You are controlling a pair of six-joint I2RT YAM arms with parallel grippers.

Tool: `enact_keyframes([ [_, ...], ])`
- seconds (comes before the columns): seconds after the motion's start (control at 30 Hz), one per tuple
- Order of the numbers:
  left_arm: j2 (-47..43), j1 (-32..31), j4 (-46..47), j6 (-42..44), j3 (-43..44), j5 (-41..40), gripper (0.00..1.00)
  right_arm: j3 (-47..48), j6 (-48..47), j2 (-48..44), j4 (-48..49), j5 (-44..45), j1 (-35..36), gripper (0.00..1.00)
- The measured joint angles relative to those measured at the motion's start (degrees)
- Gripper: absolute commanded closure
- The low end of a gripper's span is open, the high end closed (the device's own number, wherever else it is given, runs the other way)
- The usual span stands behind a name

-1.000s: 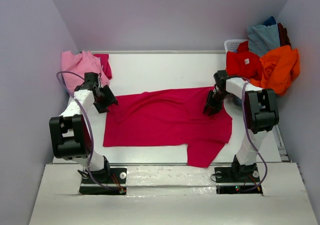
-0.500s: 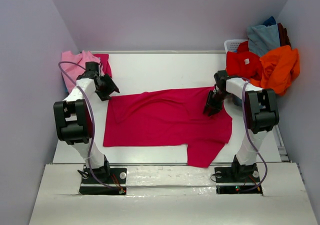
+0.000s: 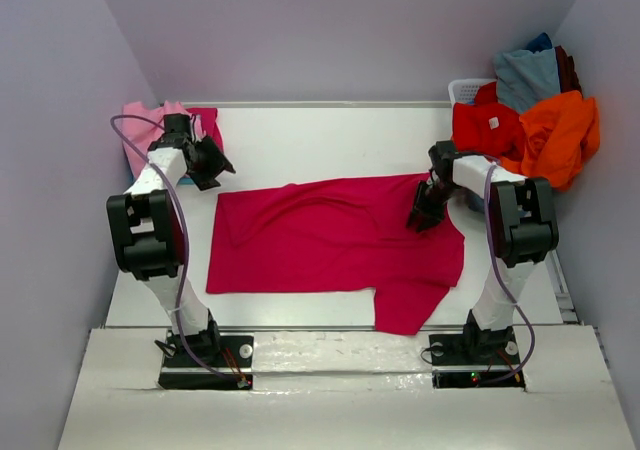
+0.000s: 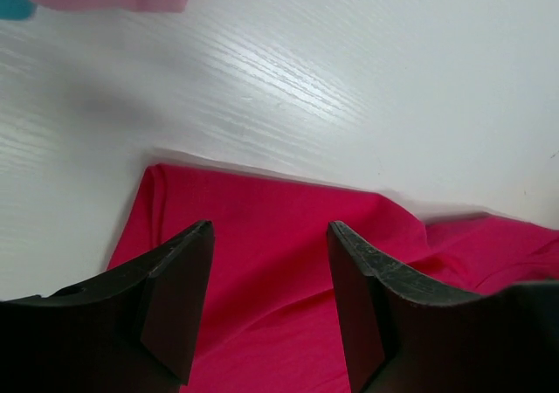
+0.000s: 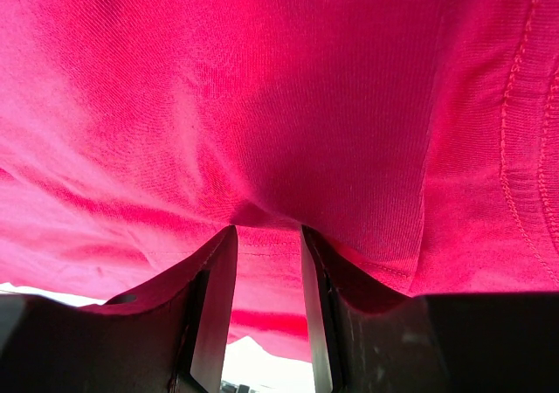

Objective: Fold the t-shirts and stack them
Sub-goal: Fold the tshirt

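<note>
Table (image 3: 330, 135): white, walled on three sides, with both arm bases at its 6 o'clock edge.
Crimson-magenta t-shirt (image 3: 330, 235): spread flat across the middle of the table, its long side running from 9 to 3 o'clock. There are a few shallow wrinkles on the 12 o'clock half.
Sleeve (image 3: 405, 308): juts toward 6 o'clock from the right end of the crimson shirt.
Left gripper (image 3: 215, 165): at 10 o'clock of the crimson shirt, raised above bare table just off the shirt's far-left corner. Its fingers stand apart with nothing between them — the wrist view shows that corner and the white surface through the gap.
Right gripper (image 3: 421, 218): down on the crimson shirt's 3 o'clock end, near the far edge. Its fingers stand apart over the crimson cloth, with none of it gripped between them in the wrist view.
Light pink t-shirt (image 3: 150, 125): in the table's 10 o'clock corner, beyond the left gripper and apart from the crimson shirt. How it is folded cannot be told.
Basket (image 3: 462, 90): white, at 2 o'clock, mostly buried under garments.
Red t-shirt (image 3: 485, 125): hangs over the basket's front, toward the right arm.
Orange t-shirt (image 3: 560, 135): heaped on the basket's 3 o'clock side, touching the red one.
Grey-blue t-shirt (image 3: 525, 75): on top of the heap, at 12 o'clock.
</note>
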Motion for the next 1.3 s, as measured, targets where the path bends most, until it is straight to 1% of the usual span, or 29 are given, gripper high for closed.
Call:
enact_keyframes([
  [0.13, 0.0, 2.4, 1.2, -0.2, -2.1, 1.9, 0.34, 0.0, -0.1, 0.0, 0.0, 0.0, 0.0, 0.59],
  [0.4, 0.0, 7.7, 5.5, -1.4, -10.0, 8.3, 0.34, 0.0, -0.2, 0.1, 0.0, -0.4, -0.2, 0.59],
  [0.73, 0.3, 7.3, 9.3, -1.6, -10.8, 13.6, 0.34, 0.0, -0.2, 0.1, 0.0, -0.4, -0.2, 0.60],
  [1.3, 1.7, 8.2, 10.5, -1.5, -13.0, 14.5, 0.34, 0.0, -0.2, 0.2, 0.0, -0.4, -0.2, 0.60],
])
